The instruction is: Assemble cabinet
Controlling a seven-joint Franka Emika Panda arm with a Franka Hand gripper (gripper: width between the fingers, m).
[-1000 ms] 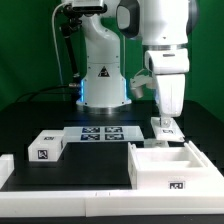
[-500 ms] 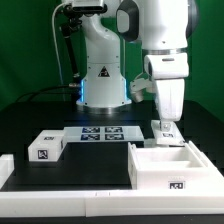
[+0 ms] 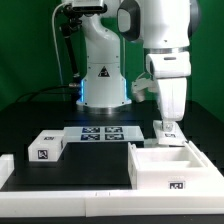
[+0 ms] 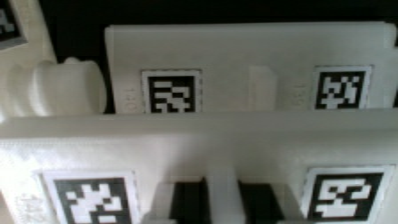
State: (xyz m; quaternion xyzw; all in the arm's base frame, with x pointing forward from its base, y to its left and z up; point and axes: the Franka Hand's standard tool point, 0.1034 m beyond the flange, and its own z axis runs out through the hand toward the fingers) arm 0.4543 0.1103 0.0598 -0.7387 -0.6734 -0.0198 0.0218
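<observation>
The large white cabinet body lies open side up at the front of the exterior view's right. My gripper stands just behind it, its fingers down on a small white tagged panel. In the wrist view the two dark fingers press on either side of a thin white strip of this panel, between its two tags, so my gripper looks shut on it. Another white tagged part shows beyond it. A small white tagged block lies at the left.
The marker board lies flat mid-table in front of the robot base. A white rail runs along the table's front edge and left corner. A white ribbed knob-like piece shows beside the far part.
The gripper and the small panel have shifted slightly toward the exterior view's right and a little lower. Everything else is still.
</observation>
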